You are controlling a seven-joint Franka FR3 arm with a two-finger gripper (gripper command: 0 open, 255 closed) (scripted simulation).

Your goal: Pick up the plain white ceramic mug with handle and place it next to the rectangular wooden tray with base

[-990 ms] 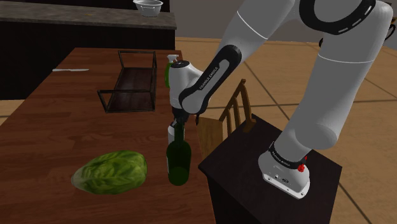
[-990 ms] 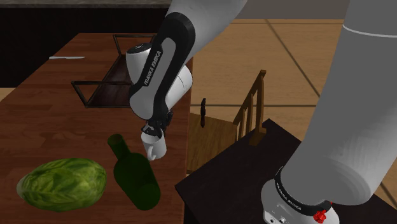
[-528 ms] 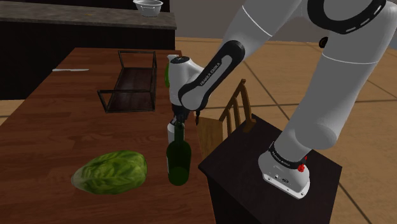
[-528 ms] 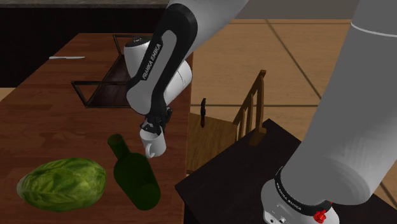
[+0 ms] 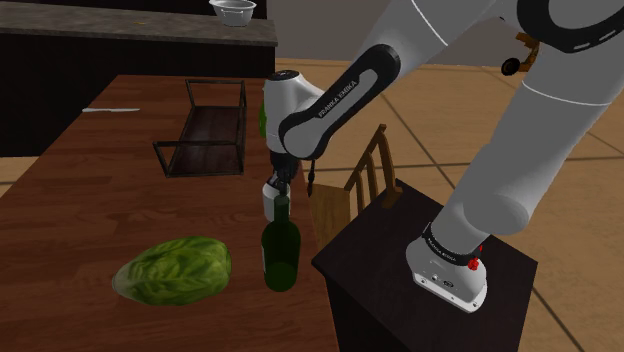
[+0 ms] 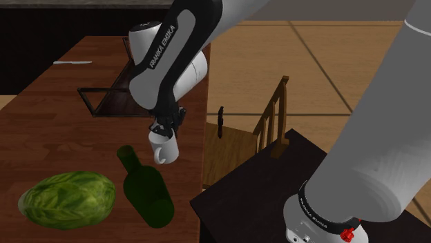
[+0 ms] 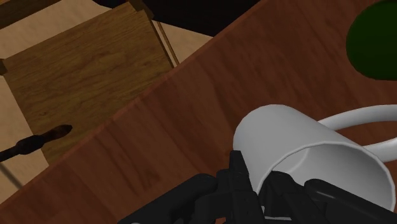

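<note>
A plain white mug with a handle hangs tilted in the air above the brown table, near its edge. My gripper is shut on the mug's rim, one finger outside the wall, as the wrist view shows. In the shoulder view the mug sits just behind the neck of a green bottle. The rectangular tray, a dark brown base with a thin dark frame, lies farther back on the table, apart from the mug.
A dark green bottle lies just below the mug, and a lettuce head beyond it. A knife lies at the table's far end. A wooden chair stands beside the table edge. A bowl sits on the back counter.
The gripper has lifted the mug higher off the table and carried it slightly toward the tray. Bottle, lettuce and tray have not moved.
</note>
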